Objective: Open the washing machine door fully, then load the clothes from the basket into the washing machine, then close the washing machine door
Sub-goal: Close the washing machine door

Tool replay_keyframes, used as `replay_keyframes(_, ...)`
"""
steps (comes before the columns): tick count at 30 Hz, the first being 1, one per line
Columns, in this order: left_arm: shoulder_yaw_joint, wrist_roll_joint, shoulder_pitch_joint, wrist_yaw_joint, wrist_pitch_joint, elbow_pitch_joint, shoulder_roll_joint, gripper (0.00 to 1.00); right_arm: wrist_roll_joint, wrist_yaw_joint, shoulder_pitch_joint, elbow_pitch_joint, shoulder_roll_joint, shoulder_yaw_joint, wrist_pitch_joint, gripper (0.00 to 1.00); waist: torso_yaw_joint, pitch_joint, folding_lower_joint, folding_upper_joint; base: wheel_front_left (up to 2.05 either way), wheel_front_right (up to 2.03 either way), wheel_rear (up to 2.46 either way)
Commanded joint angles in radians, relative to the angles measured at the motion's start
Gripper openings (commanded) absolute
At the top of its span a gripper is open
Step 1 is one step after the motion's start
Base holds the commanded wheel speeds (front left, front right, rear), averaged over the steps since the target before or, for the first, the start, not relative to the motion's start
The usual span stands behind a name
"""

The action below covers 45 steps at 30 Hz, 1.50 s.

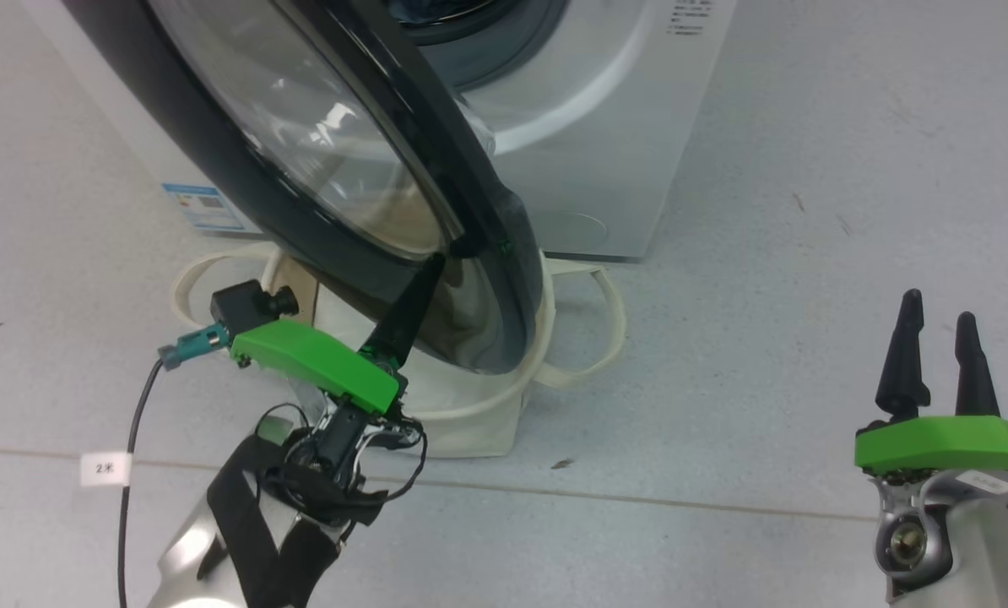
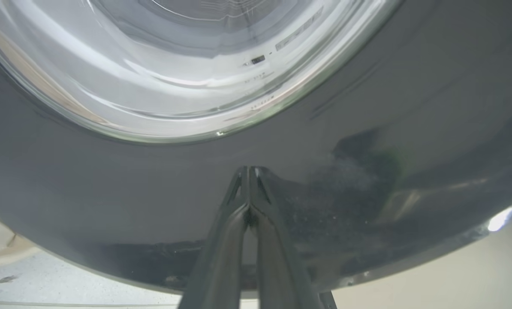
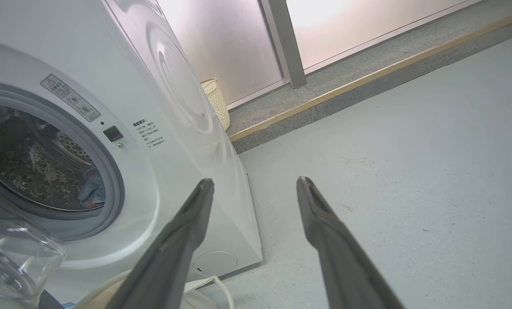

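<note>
my left gripper [image 2: 249, 171], pinched shut, tips on the washing machine door [image 2: 410, 107]; right gripper [image 1: 940, 308] spread, idle. clothes [image 3: 92, 191] look in, so closing step: nxt push til latched.

Washing machine [image 1: 605, 127] far centre on floor [image 1: 808, 253]; washing machine door [image 1: 242, 211] stands out to near left, over basket [image 1: 470, 397] just before machine. Left pincer [image 1: 430, 263] touching door's lower part; right pincer [image 1: 939, 325] well apart, near right. Clothes [image 3: 91, 193] in drum
</note>
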Motion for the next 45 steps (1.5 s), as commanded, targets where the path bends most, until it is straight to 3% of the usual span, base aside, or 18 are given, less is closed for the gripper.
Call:
replay_keyframes(1, 0.026, 0.016, -0.036, -0.007, -0.021, -0.030, 0.027, 0.00, 0.003, 0.008, -0.031, -0.034, 0.000, 0.026, -0.012, 1.00, 0.015, -0.003, -0.0001, 0.0000, 0.00, 0.00, 0.00)
replay_keyframes(5, 0.004, 0.108, -0.025, -0.007, -0.136, 0.004, 0.073, 0.00, 0.006, 0.008, -0.027, -0.050, 0.000, 0.044, -0.012, 1.00, 0.051, -0.015, -0.0001, 0.0000, 0.00, 0.00, 0.00)
replay_keyframes(10, -0.067, 0.333, -0.023, -0.002, -0.325, 0.074, 0.135, 0.00, 0.004, 0.008, -0.011, -0.068, 0.000, 0.066, -0.012, 1.00, 0.102, -0.035, -0.0001, 0.0000, 0.00, 0.00, 0.00)
replay_keyframes(13, -0.084, 0.517, -0.025, 0.065, -0.359, 0.103, 0.167, 0.00, 0.008, 0.008, -0.003, -0.081, 0.000, 0.084, -0.012, 1.00, 0.125, -0.047, -0.0001, 0.0000, 0.00, 0.00, 0.00)
replay_keyframes(18, 0.053, 0.840, 0.044, 0.211, -0.361, -0.049, 0.166, 0.00, 0.010, 0.008, 0.010, -0.110, 0.000, 0.120, -0.012, 1.00, 0.148, -0.054, -0.0001, 0.0000, 0.00, 0.00, 0.00)
replay_keyframes(23, 0.210, 1.032, 0.179, 0.229, -0.361, -0.196, 0.106, 0.00, -0.045, 0.008, 0.017, -0.133, 0.000, 0.171, -0.012, 1.00, 0.150, -0.058, -0.0001, 0.0000, 0.00, 0.00, 0.00)
replay_keyframes(24, 0.229, 1.072, 0.199, 0.233, -0.361, -0.210, 0.097, 0.05, -0.056, 0.008, 0.019, -0.139, 0.000, 0.181, -0.012, 1.00, 0.150, -0.059, -0.0001, 0.0000, 0.00, 0.00, 0.00)
replay_keyframes(25, 0.246, 1.106, 0.217, 0.237, -0.361, -0.222, 0.086, 0.99, -0.057, 0.008, 0.022, -0.144, 0.000, 0.187, -0.012, 1.00, 0.149, -0.060, -0.0001, 0.0000, 0.00, 0.00, 0.00)
replay_keyframes(33, 0.347, 1.203, 0.280, 0.183, -0.361, -0.217, 0.009, 1.00, -0.064, 0.008, 0.032, -0.158, 0.000, 0.193, -0.012, 1.00, 0.147, -0.062, -0.0001, 0.0000, 0.00, 0.00, 0.00)
replay_keyframes(38, 0.380, 1.222, 0.289, 0.140, -0.361, -0.183, -0.014, 1.00, -0.068, 0.008, 0.037, -0.158, 0.000, 0.199, -0.012, 1.00, 0.145, -0.062, -0.0001, 0.0000, 0.00, 0.00, 0.00)
replay_keyframes(45, 0.408, 1.244, 0.280, 0.115, -0.362, -0.147, -0.030, 1.00, -0.169, 0.008, 0.051, -0.155, 0.000, 0.218, -0.012, 1.00, 0.145, -0.063, -0.0001, 0.0000, 0.00, 0.00, 0.00)
